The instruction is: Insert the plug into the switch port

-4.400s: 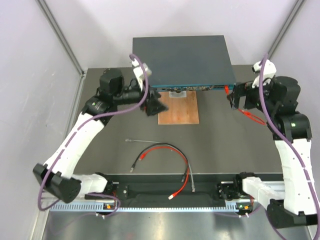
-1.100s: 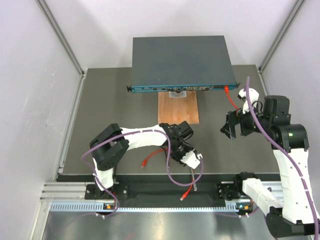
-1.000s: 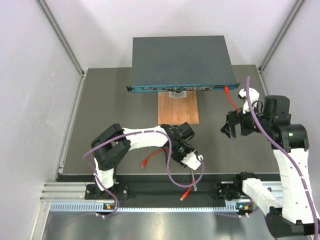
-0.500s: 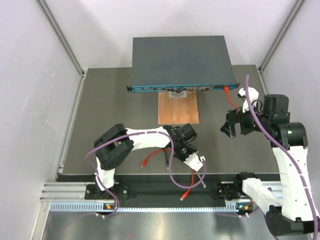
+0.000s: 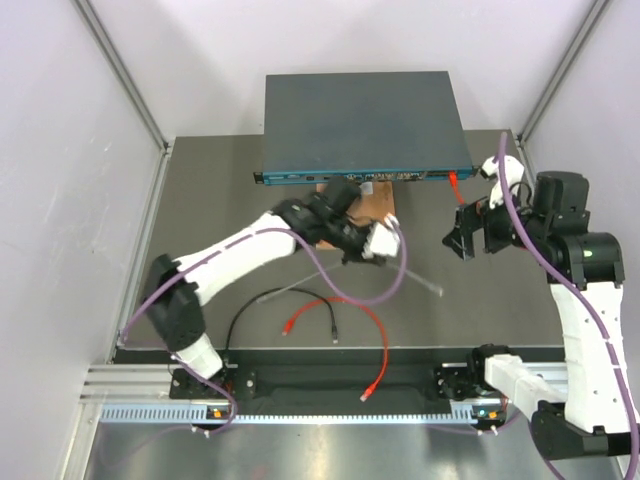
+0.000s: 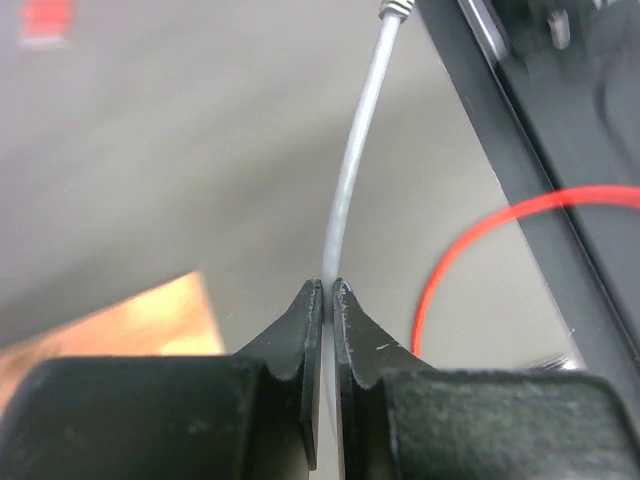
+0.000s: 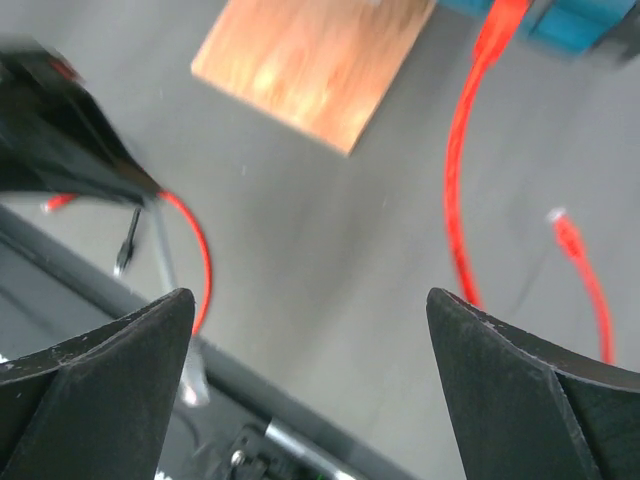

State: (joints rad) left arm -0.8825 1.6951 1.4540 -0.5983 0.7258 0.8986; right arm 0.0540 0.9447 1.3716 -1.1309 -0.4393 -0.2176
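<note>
just near of the far switch [image 5: 365, 120], the left end effector [image 6: 327, 290] clenches the grey cable [image 6: 345, 190] well behind its plug [image 6: 396, 9]; that slack lead may let the plug droop and miss the port. the right end effector [image 7: 318, 330] gapes, unladen.

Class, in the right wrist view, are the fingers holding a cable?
No, the right gripper is open, its fingers wide apart, nothing held between them.

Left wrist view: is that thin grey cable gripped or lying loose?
Gripped. The left gripper is shut on the thin grey cable, which runs out from between its two black tips.
</note>
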